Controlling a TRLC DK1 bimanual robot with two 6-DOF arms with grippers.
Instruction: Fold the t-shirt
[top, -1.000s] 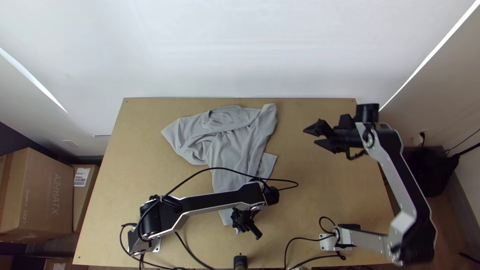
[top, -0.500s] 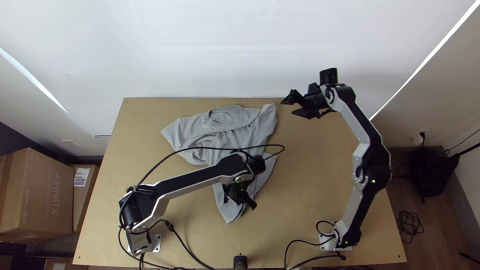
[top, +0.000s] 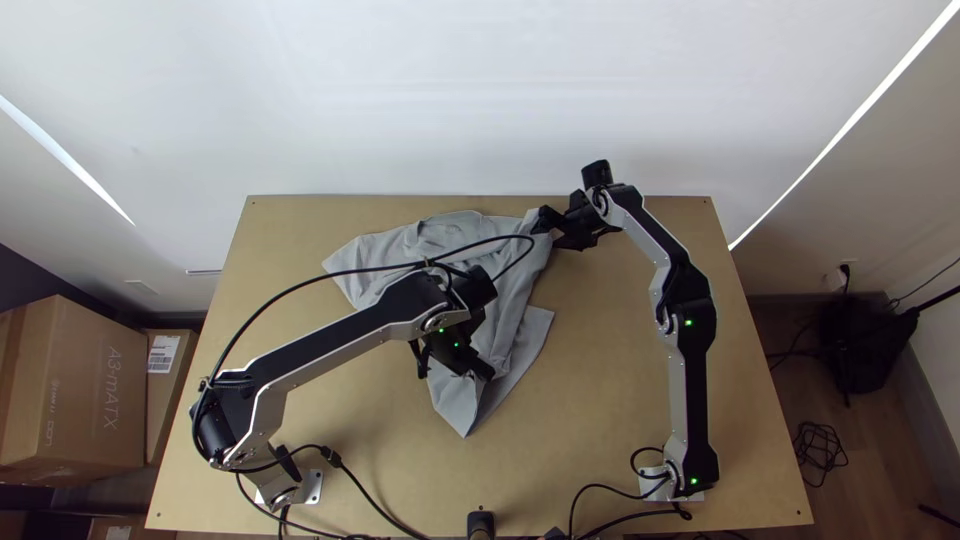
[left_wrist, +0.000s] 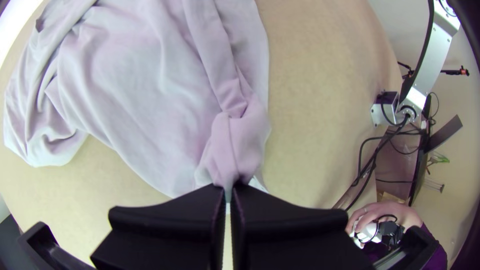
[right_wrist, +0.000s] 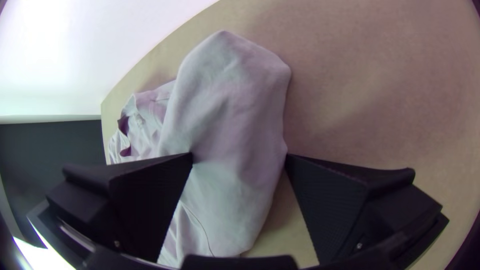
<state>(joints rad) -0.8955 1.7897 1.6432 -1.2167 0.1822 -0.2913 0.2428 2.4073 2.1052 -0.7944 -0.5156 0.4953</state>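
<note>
The grey t-shirt (top: 455, 235) lies rumpled toward the table's far side, its collar at the far edge and its lower part narrowed and folded over. My left gripper (top: 485, 372) is over the shirt's lower part; in the left wrist view the left gripper (left_wrist: 229, 192) is shut on a bunched bit of the cloth (left_wrist: 237, 142). At the shirt's far right corner stands my right gripper (top: 545, 228). The right wrist view has the right gripper (right_wrist: 240, 156) open, one finger on either side of a sleeve (right_wrist: 232, 107).
The wooden table (top: 640, 400) reaches to a white wall at the far side. Cables loop over the left arm and near both bases. Cardboard boxes (top: 85, 390) stand left of the table. A person's hand (left_wrist: 385, 215) holds a device beyond the table.
My left gripper has moved up the picture, and the shirt's lower end has been drawn inward and folded. The right gripper has travelled left from beside the shirt to its far right corner.
</note>
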